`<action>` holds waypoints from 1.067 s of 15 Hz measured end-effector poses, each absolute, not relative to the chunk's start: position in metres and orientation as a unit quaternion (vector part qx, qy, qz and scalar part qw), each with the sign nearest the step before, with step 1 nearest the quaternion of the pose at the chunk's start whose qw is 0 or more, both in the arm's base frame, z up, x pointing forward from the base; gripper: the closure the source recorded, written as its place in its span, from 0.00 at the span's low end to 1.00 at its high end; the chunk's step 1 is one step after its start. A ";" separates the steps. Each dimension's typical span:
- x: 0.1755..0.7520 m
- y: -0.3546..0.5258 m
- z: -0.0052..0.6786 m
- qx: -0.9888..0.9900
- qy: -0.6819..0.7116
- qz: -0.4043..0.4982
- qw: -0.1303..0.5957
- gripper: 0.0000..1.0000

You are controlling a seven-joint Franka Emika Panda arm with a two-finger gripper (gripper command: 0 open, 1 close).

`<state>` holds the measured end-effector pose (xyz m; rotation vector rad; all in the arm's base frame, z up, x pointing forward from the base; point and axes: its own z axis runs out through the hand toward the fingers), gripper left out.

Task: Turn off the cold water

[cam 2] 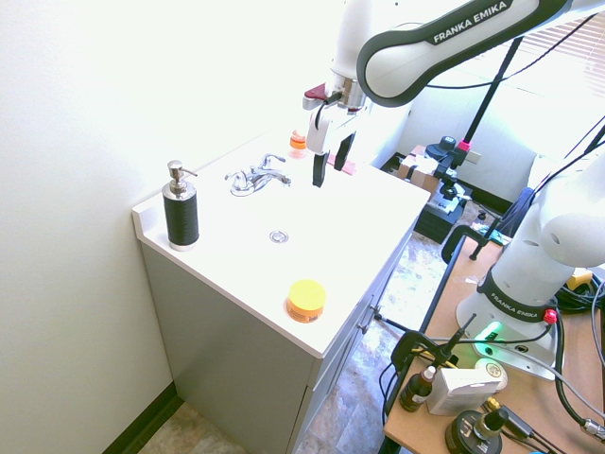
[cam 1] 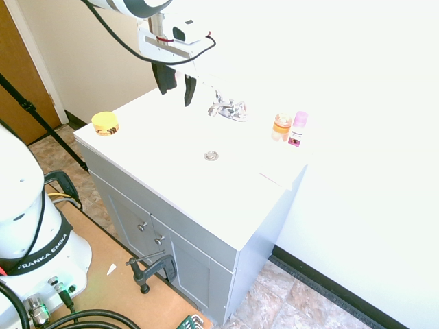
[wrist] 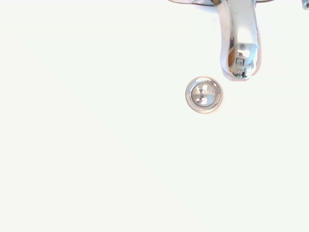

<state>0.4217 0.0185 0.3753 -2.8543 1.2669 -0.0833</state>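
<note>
Gripper hangs with fingers parted, gripping nothing — above the basin. Cold-water lever sits on the chrome faucet, beyond the fingertips and lower — untouched.

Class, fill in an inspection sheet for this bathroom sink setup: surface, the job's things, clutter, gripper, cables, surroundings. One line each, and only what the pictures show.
Surface: white vanity top with a basin; round chrome drain in the middle.
Job's things: chrome faucet at the back; no stream seen from its spout.
Clutter: yellow round tub near one corner; orange jar and pink-capped bottle beside the faucet; black soap dispenser at the other end.
Gripper: gripper open, above the basin beside the faucet, touching nothing.
Cables: nothing seen on the vanity top.
Surroundings: grey cabinet doors below; tiled floor; wooden door.
</note>
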 end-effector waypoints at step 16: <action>0.586 -0.052 0.335 -0.867 0.486 -0.101 -0.030 0.00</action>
